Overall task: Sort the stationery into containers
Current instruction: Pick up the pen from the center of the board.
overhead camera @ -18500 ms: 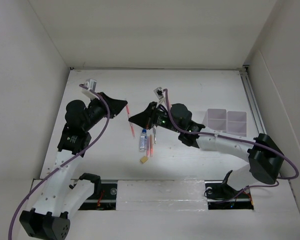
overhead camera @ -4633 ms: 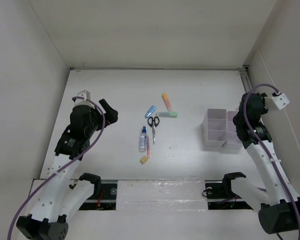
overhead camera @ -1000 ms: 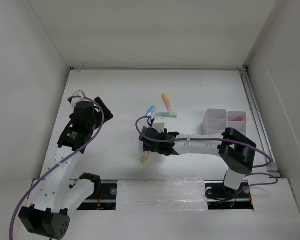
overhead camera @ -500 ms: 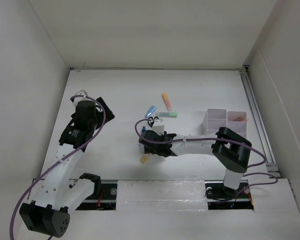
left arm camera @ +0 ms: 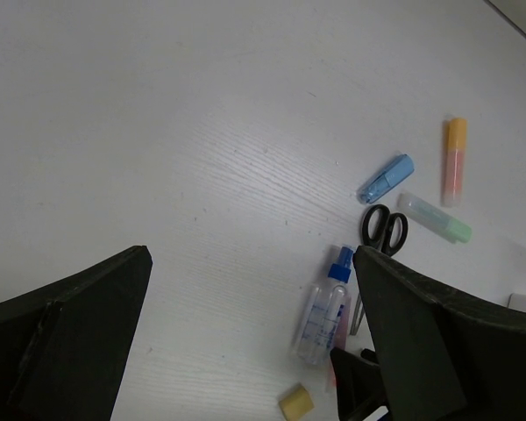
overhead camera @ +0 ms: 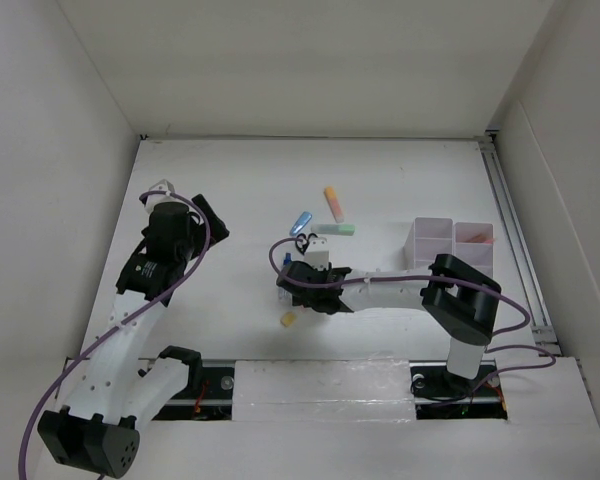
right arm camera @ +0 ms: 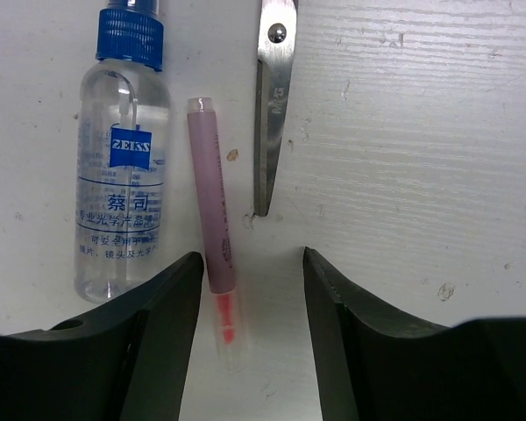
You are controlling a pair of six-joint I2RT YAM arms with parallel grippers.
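Note:
In the right wrist view, a thin red pen lies on the table between a blue-capped lens-cleaner bottle and the blade of the scissors. My right gripper is down over the pen and open. The pen's tip end sits between the fingers, close to the left one. In the top view the right gripper covers this cluster. My left gripper hovers wide open at the left, holding nothing. The containers stand at the right.
Behind the cluster lie an orange marker, a green marker and a blue marker. A yellow eraser sits just in front of the right gripper. The right-hand bin holds something red. Side walls enclose the table.
The right gripper's jaws have opened and are now around the red pen, and it has shifted slightly left over the cluster. The left arm has moved down and sideways, and its gripper has opened.

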